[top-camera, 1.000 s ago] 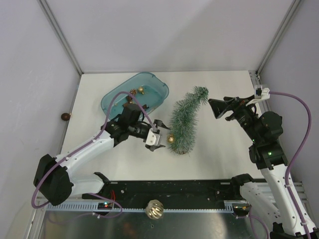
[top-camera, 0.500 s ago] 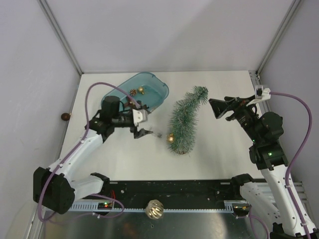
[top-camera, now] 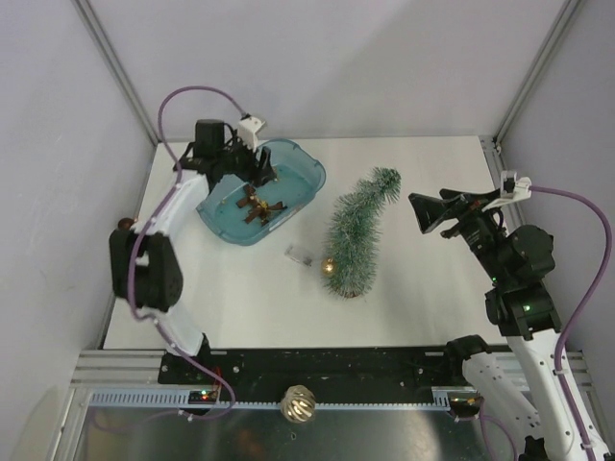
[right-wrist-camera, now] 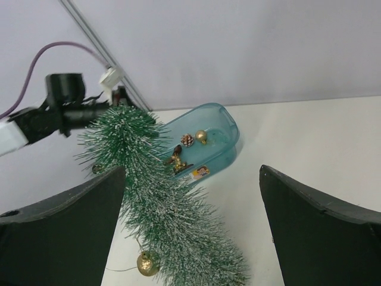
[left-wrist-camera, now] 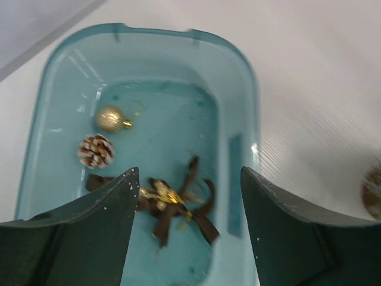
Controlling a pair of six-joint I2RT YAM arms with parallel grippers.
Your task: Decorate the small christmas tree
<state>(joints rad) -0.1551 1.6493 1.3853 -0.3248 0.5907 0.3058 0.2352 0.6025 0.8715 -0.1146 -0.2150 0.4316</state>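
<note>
The left hand (left-wrist-camera: 189,170) is hovering over the teal tub (left-wrist-camera: 253,119) with its fingers spread and pinching nothing, while a brown ribbon ornament (left-wrist-camera: 178,205), a gold ball (left-wrist-camera: 110,118) and a pine cone (left-wrist-camera: 95,150) are lying inside, waiting to be picked. The small christmas tree (top-camera: 357,235) is sitting mid-desk (top-camera: 432,288), just right of the tub, wearing only one hanging gold bauble (top-camera: 329,269) near its base, so the decorating is looking barely begun. The right hand (top-camera: 421,211) is hanging spread wide and empty beside the tree.

The small christmas tree (top-camera: 357,235), slim frosted-green cone w/ bent tip, sits mid-table (top-camera: 432,173), base at near end.
</note>
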